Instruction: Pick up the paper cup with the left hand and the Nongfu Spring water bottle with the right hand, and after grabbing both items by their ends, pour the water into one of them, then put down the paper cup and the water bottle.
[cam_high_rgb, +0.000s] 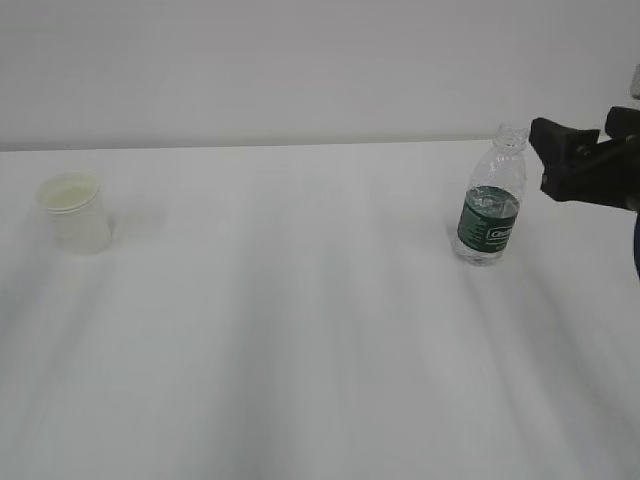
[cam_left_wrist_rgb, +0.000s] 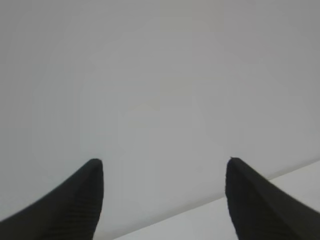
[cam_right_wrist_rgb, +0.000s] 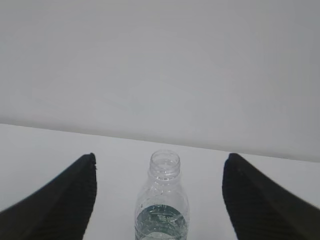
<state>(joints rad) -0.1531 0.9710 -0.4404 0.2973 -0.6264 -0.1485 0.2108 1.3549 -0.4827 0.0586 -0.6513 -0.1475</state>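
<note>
Paper cup: the paper cup (cam_high_rgb: 74, 212) stands upright near the table's (cam_high_rgb: 300, 330) left edge, toward the far side, mouth up, so a side grasp from the left arm is possible.
Bottle: the Nongfu Spring water bottle (cam_high_rgb: 491, 200) stands upright near the right edge, well apart from the cup, capless neck up; each thing sits on the side of the arm meant to take it.
Water: the water (cam_high_rgb: 492, 205) fills the bottle's lower part, level near the top of the green label.
Right tool: the right hand (cam_high_rgb: 545, 155) is spread wide and empty, just beside the bottle's neck on its right; in the right wrist view the bottle (cam_right_wrist_rgb: 163, 205) sits centred between the jaws, apparently just let go.
Left tool: the left hand (cam_left_wrist_rgb: 162, 200) is released, jaws apart, holding nothing; it faces the wall, and the cup is not in its view.
Stage: judged as retreat; both things are back down.
</note>
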